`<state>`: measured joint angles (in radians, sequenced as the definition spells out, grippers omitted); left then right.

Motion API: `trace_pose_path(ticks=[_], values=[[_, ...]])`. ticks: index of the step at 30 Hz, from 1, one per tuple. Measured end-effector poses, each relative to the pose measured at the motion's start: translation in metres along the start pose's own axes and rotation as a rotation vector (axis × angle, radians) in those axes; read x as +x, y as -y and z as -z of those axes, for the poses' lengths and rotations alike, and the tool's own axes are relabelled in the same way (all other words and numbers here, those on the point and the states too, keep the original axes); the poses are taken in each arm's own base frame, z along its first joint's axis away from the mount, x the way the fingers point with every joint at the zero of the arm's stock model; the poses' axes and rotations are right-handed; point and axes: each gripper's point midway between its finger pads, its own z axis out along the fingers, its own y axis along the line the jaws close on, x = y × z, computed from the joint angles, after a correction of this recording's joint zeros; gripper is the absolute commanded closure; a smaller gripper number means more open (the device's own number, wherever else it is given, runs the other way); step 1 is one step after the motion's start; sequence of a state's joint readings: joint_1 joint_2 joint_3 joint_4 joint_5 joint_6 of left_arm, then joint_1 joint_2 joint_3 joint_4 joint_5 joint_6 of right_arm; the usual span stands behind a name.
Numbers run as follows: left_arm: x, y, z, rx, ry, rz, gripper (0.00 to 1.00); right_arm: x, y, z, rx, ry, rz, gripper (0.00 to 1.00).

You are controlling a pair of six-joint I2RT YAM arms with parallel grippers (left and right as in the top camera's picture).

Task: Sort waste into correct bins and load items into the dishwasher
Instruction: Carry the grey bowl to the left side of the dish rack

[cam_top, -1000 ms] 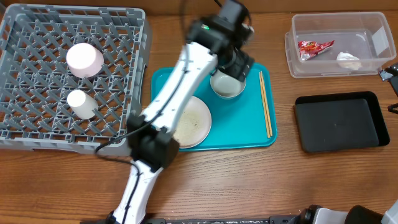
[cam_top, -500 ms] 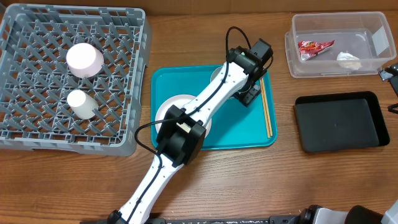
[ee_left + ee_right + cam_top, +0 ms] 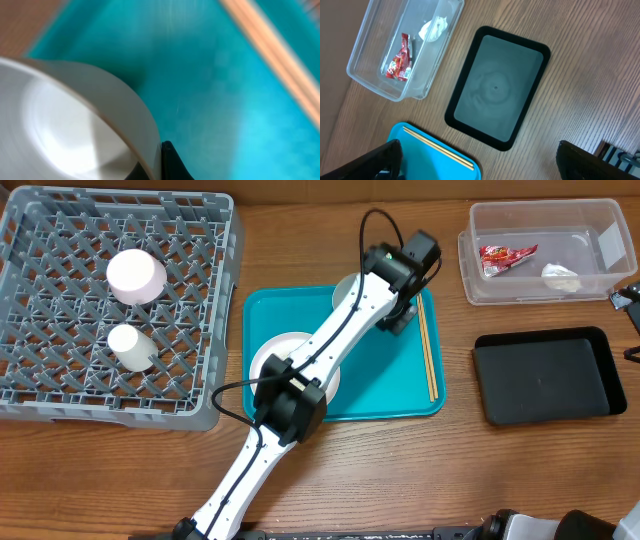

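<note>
Left gripper pinched shut on rim of grey bowl. Bowl at back of teal tray, black finger pressed on its outer wall (other finger hidden). Chopsticks just beside gripper. Right gripper spread wide, holding nothing, near black bin.

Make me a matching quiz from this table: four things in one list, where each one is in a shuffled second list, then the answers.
Things:
1. red wrapper
2. chopsticks
3. small cup
4. greyish bowl

Places:
A. in the grey dish rack
B. pinched at its rim by the left gripper
C. in the clear tub
D. lying along the right edge of the teal tray

Pairs: 1-C, 2-D, 3-A, 4-B
</note>
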<state>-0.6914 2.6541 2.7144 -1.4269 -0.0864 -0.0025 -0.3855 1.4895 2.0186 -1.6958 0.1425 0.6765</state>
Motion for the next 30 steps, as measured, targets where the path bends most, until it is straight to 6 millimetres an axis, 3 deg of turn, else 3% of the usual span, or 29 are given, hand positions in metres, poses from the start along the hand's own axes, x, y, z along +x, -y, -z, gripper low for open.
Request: trace_pose_path(ticks=[4,8,10,12,14,16,19,22,26,30], values=[[-0.021,-0.010,0.057,0.012,0.133,0.082,0.96,0.000,0.000,0.000,0.000,0.000,0.000,0.00],[-0.036,-0.034,0.115,0.101,0.284,0.206,0.96,0.000,0.000,0.000,0.000,0.000,0.000,0.00],[-0.032,-0.058,0.130,0.174,0.304,0.290,0.96,0.000,0.000,0.000,0.000,0.001,0.000,0.00],[-0.025,-0.098,0.141,0.259,0.320,0.404,0.96,0.000,0.000,0.000,0.000,0.001,0.000,0.00],[-0.010,-0.154,0.146,0.328,0.336,0.550,0.96,0.000,0.000,0.000,0.000,0.001,0.000,0.00],[0.016,-0.216,0.148,0.361,0.343,0.713,0.96,0.000,0.000,0.000,0.000,0.001,0.000,0.00],[0.082,-0.312,0.153,0.362,0.347,0.977,0.96,0.000,0.000,0.000,0.000,0.000,-0.001,0.00],[0.149,-0.382,0.163,0.361,0.386,1.177,0.96,0.000,0.000,0.000,0.000,0.000,0.000,0.00],[0.207,-0.434,0.190,0.453,0.518,1.302,0.96,0.000,0.000,0.000,-0.001,0.001,0.000,0.00],[0.244,-0.459,0.216,0.553,0.651,1.330,0.96,0.000,0.000,0.000,0.000,0.001,0.000,0.00]])
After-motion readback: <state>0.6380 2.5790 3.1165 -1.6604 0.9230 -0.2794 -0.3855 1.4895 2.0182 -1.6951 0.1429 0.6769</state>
